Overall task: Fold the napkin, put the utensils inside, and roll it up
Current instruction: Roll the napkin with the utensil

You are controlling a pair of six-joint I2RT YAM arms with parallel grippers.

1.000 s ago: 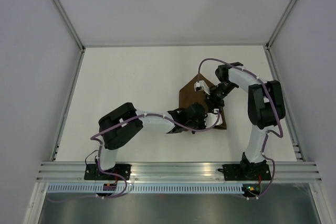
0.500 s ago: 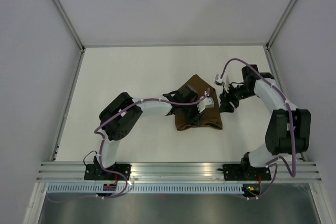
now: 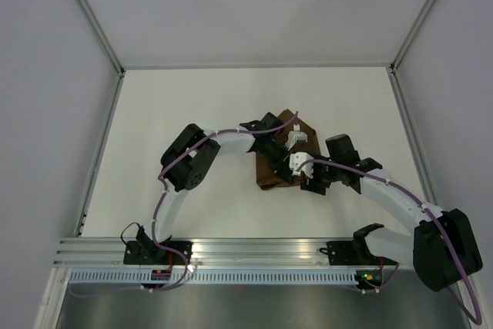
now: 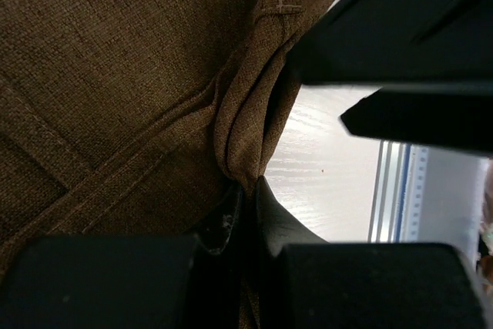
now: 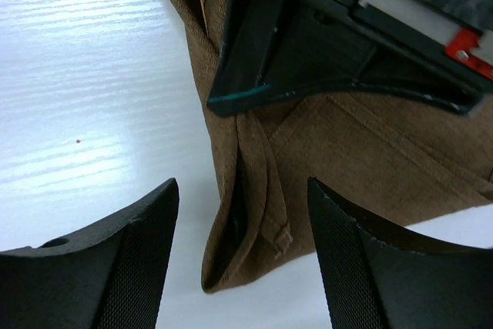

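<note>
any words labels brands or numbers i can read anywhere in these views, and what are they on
No readable text in any view.
napkin: plain brown cloth, only stitching, no lettering.
red patch at the right wrist view's edge: cut off, nothing legible.
white fittings above the napkin, top view: too small to show any marking.
</note>
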